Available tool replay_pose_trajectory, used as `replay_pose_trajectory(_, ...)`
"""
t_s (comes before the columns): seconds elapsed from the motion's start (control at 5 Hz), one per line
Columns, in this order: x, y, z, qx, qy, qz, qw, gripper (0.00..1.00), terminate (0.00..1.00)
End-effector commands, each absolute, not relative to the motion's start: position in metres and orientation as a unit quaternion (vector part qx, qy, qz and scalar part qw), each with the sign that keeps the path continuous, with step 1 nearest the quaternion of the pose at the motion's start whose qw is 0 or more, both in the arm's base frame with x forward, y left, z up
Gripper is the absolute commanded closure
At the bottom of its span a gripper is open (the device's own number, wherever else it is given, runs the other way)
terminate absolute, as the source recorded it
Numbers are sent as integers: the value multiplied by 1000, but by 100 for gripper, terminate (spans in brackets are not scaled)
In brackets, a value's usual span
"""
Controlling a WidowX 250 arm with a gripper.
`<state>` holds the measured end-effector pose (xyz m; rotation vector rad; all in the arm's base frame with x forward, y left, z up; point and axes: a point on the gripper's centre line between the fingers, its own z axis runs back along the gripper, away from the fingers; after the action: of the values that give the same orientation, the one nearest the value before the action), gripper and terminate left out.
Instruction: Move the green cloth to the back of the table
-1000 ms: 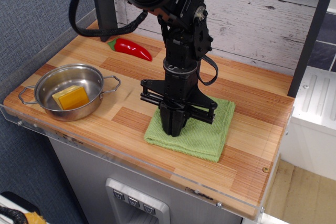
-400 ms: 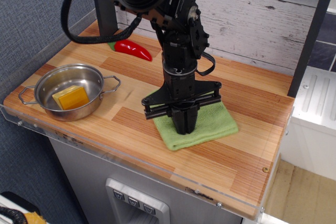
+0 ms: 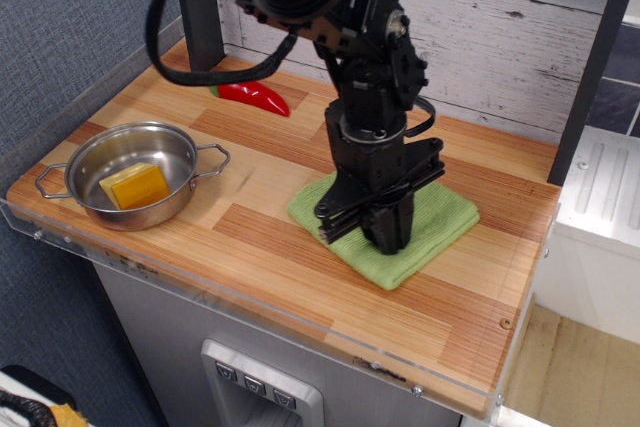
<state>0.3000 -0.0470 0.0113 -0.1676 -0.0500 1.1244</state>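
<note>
The green cloth [image 3: 440,219] lies flat on the table [image 3: 250,232], right of centre and nearer the front, turned so a corner points to the front edge. My black gripper [image 3: 388,239] points straight down with its fingertips pressed into the middle of the cloth. The fingers are drawn together and seem pinched on the fabric. The arm hides the cloth's middle and part of its back edge.
A steel pot [image 3: 150,152] holding a yellow block [image 3: 133,187] stands at the front left. A red pepper [image 3: 255,97] lies at the back left. A white plank wall [image 3: 500,37] closes the back. Dark posts [image 3: 195,7] stand at the back corners.
The gripper has moved right and slightly back, turning as it went. The green cloth slid and turned with it, from square to the front edge to corner-forward.
</note>
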Motion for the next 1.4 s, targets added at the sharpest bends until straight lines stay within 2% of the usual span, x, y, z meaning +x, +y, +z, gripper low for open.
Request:
replay_pose_trajectory(0.0,327,-49,12,-125,-29,582,803,100,0)
replay_pose_trajectory(0.6,356,-53,3,-138,-18,594,792,100,0)
replay_pose_trajectory(0.8,364,-50,3,-126,-22,604,787,100,0)
replay_pose_trajectory(1.2,373,-38,13,-132,-28,617,775,100,0)
